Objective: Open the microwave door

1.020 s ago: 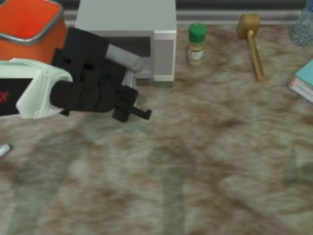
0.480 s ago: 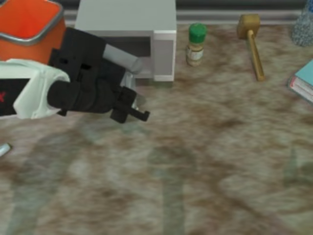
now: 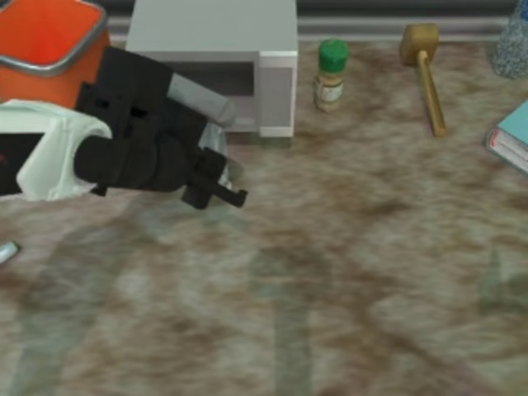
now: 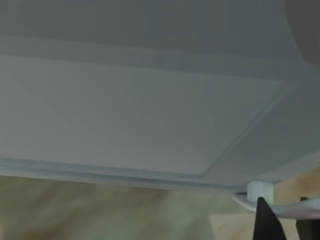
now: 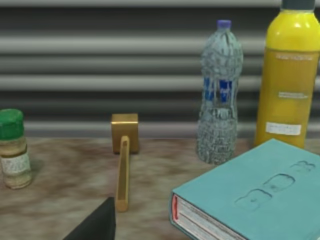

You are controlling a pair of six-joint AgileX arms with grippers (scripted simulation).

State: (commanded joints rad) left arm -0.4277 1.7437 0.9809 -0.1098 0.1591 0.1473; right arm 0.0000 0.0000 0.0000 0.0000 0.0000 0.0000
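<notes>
The microwave point(image 3: 216, 66) sits at the far edge of the table point(image 3: 346, 272), left of the middle, just beside the orange bin point(image 3: 49, 49) that fills the far left corner. Its grey control panel point(image 3: 278, 92) faces forward at its right end, and the cavity to the left of the panel looks dark and open. The microwave door point(image 4: 140, 110) stands swung out toward the near side; most of it is hidden from above by the left arm, but the left wrist view is filled by its pale framed panel, with the silvery bar handle point(image 4: 280, 202) running along its edge.

The left gripper point(image 3: 216, 188) is in front of the microwave, close to the door's free edge. In the wrist view its dark fingertips point(image 4: 264, 220) sit on either side of the handle bar, so it appears clenched on the handle, though the contact itself is only partly in view.

To the right of the microwave stands a green-capped spice jar point(image 3: 332, 76), then a wooden mallet point(image 3: 426, 70) lying with its head toward the far edge. A teal book point(image 3: 513, 136) lies at the right edge. The right wrist view also shows a clear water bottle point(image 5: 218, 95) and a yellow bottle point(image 5: 289, 75) behind the book. Of the right gripper point(image 5: 95, 226) only a dark tip shows, and I cannot tell how its fingers stand.
</notes>
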